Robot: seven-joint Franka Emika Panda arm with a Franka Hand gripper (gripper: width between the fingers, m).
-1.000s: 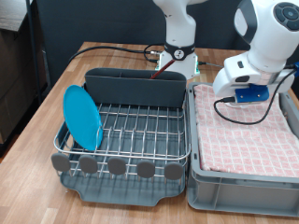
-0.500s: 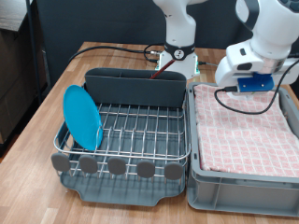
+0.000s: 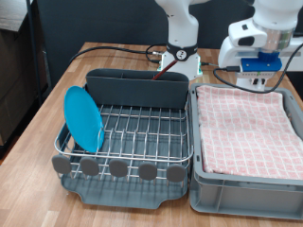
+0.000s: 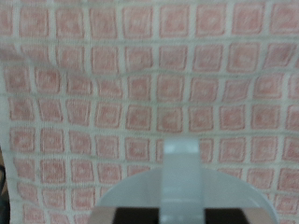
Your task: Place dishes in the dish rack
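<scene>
The blue plate [image 3: 82, 118] stands upright on edge in the dish rack [image 3: 142, 132], at the exterior view's left. My gripper [image 3: 254, 78] hangs high over the far end of the grey crate. In the wrist view a pale finger [image 4: 182, 168] lies across a round white shape [image 4: 131, 201] at the frame's edge, over the pink checked cloth [image 4: 140, 84]. My fingers are nearly closed. The wooden spoon's handle sticks up out of the grey caddy.
The grey crate lined with pink checked cloth [image 3: 246, 128] stands right of the rack, with no dishes on the cloth. The grey cutlery caddy [image 3: 137, 87] runs along the rack's far edge, and round grey discs [image 3: 118, 168] along its near edge. Cables trail behind.
The arm has risen from just above the crate's cloth towards the exterior view's top right. The plate and rack have not moved.
</scene>
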